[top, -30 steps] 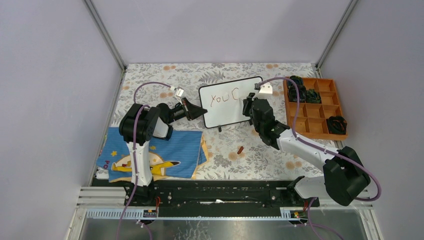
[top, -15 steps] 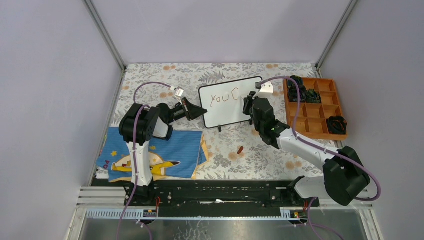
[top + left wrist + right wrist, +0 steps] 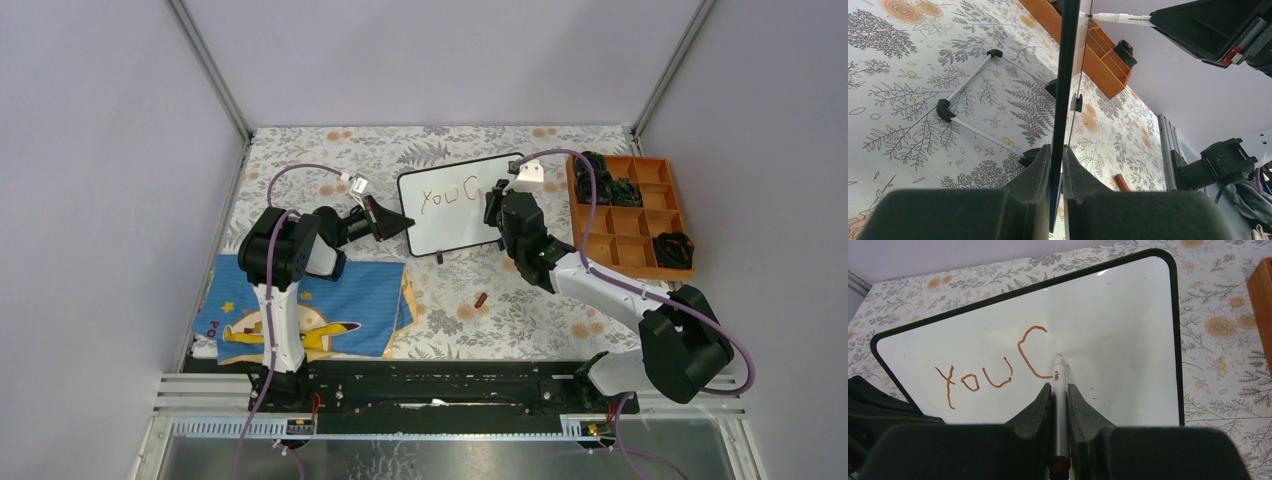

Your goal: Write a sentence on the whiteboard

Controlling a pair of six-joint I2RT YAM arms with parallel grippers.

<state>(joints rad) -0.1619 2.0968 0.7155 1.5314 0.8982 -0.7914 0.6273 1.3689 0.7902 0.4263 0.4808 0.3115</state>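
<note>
Table (image 3: 330, 160) with flowered cover under everything. At 8 o'clock on it, blue cloth (image 3: 350, 300) with a yellow cartoon figure, lying flat. At 3 o'clock, orange tray (image 3: 610, 222) with compartments, dark things in some of them.

Near the middle, toward 12 o'clock, whiteboard (image 3: 455, 225) with thin black frame, propped tilted on small black feet.

Left gripper (image 3: 400, 222) at 9 o'clock of the whiteboard, fingers almost together and pinching its left edge. Right gripper (image 3: 497, 205) at 3 o'clock of the whiteboard, narrowly closed around a marker (image 3: 1058, 405), tip at the white surface.

Sentence (image 3: 988, 367) only begun: "You C" in reddish-brown, upper half of the whiteboard, marker tip just at 4 o'clock of the C.

Small reddish-brown piece (image 3: 480, 299) on the table at 6 o'clock of the whiteboard, apart from it.
</note>
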